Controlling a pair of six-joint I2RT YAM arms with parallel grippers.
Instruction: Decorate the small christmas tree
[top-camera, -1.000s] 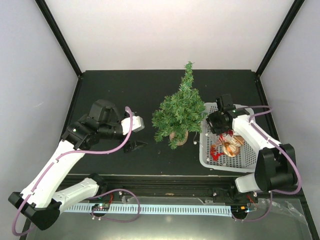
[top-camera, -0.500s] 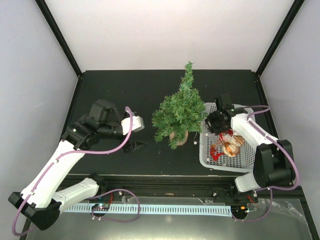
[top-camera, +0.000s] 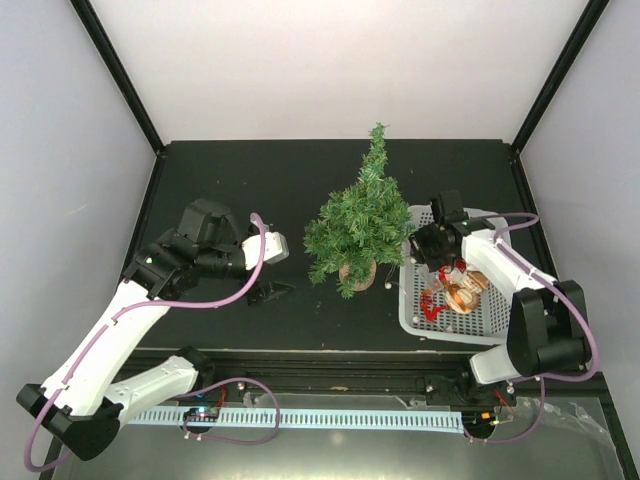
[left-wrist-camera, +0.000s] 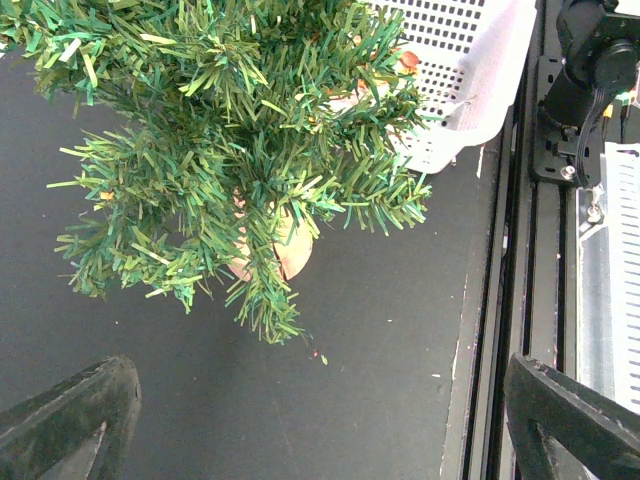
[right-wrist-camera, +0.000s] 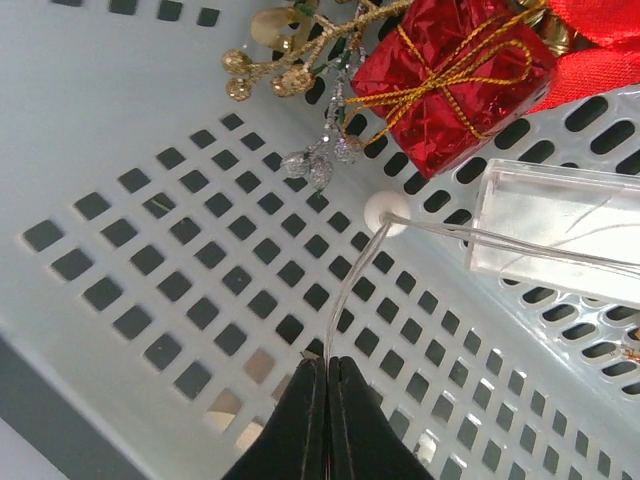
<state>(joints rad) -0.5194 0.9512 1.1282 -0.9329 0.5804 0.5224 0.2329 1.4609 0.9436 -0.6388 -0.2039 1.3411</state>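
Note:
The small christmas tree (top-camera: 360, 225) stands mid-table on its tan wooden base (left-wrist-camera: 285, 250), its branches (left-wrist-camera: 230, 130) bare of ornaments as far as I can see. Just right of it is the white basket (top-camera: 410, 320). My right gripper (right-wrist-camera: 327, 365) is down inside the basket, shut on a thin clear wire (right-wrist-camera: 350, 290) that leads to a white bead (right-wrist-camera: 387, 212) and a clear plastic box (right-wrist-camera: 560, 230). A red foil gift ornament (right-wrist-camera: 450, 70) and a gold berry sprig (right-wrist-camera: 260, 60) lie beyond. My left gripper (left-wrist-camera: 320, 440) hangs wide open left of the tree, holding nothing.
The basket's perforated floor (right-wrist-camera: 150, 250) and wall surround my right fingers. Red and gold ornaments (top-camera: 455, 290) fill the basket's near half. A metal rail (left-wrist-camera: 555, 120) runs along the table's near edge. Black frame posts (top-camera: 120, 75) stand at the back corners.
The right gripper's jaws have closed onto the clear wire in the basket, and that arm shifted slightly. The left arm and the tree have not moved.

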